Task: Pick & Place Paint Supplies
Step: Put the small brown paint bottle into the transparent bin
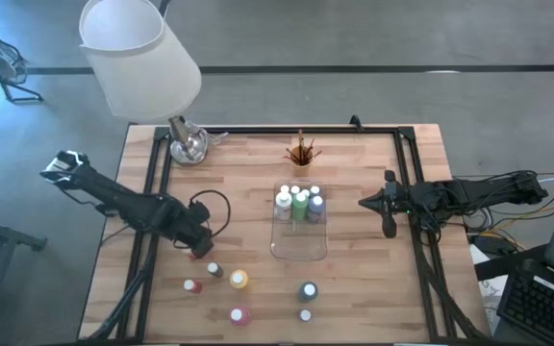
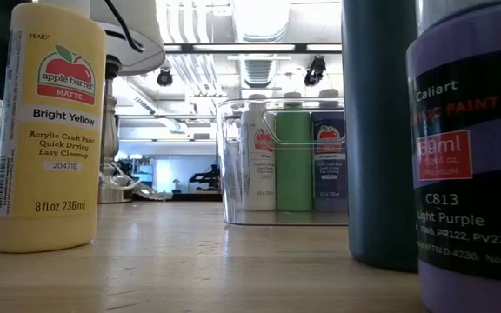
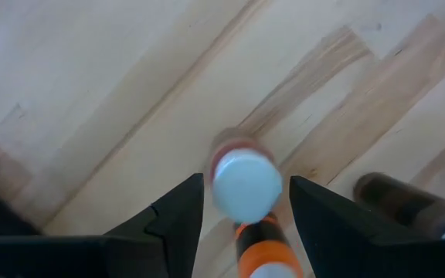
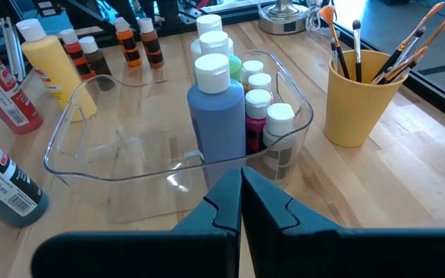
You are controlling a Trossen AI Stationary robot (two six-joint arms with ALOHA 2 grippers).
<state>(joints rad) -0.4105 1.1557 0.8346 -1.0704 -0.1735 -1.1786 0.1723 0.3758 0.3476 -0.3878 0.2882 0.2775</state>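
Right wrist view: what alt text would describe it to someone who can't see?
A clear tray on a wooden table holds several paint bottles, a tall blue bottle nearest the shut right end effector. Beside the tray stands a cup of brushes; more bottles stand behind.

A wooden table [image 1: 258, 173] with a black frame stands on a grey floor [image 1: 373, 38]. A lamp with a big white shade [image 1: 138, 53] and a shiny metal base [image 1: 188, 146] is at the table's far left corner. Behind, ceiling lights [image 2: 263, 17] shine brightly.
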